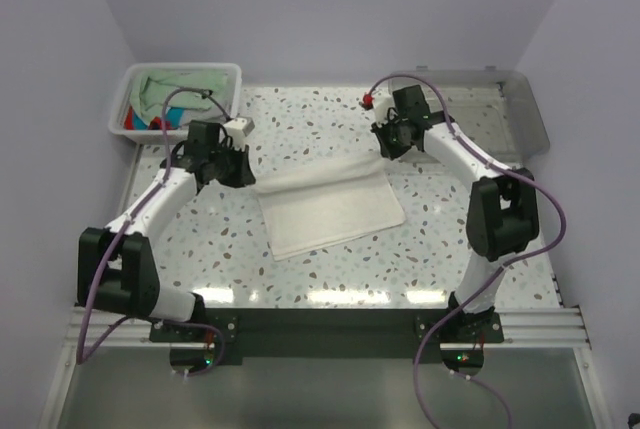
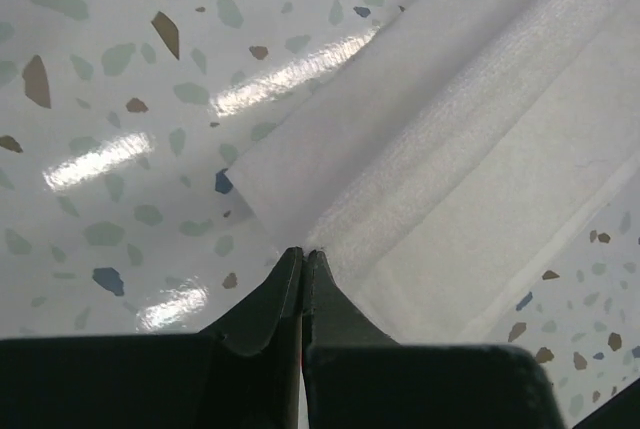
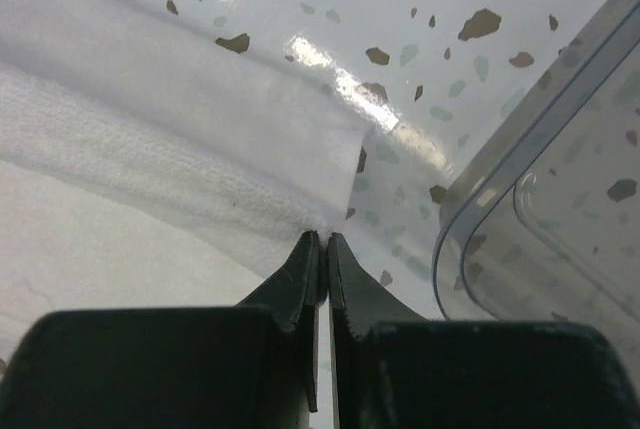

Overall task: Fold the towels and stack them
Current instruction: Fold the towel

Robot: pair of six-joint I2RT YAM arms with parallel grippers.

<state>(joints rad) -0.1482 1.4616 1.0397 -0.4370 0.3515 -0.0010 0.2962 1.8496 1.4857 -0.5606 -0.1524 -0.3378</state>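
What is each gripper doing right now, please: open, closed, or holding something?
Left gripper: closed, pinching the edge of the white towel.
Right gripper: closed, pinching a corner of the same towel.

Far-left corner: white plastic bin [image 1: 128, 114], walls bar low passage | Far-right: clear tray [image 1: 535, 119], rim just beside right gripper [image 3: 322, 239], tight there | Centre: white towel [image 1: 330, 207] lies flat, passable above | Near strip of table [image 1: 430, 249]: bare, open | Enclosure walls [image 1: 50, 99] close both sides.
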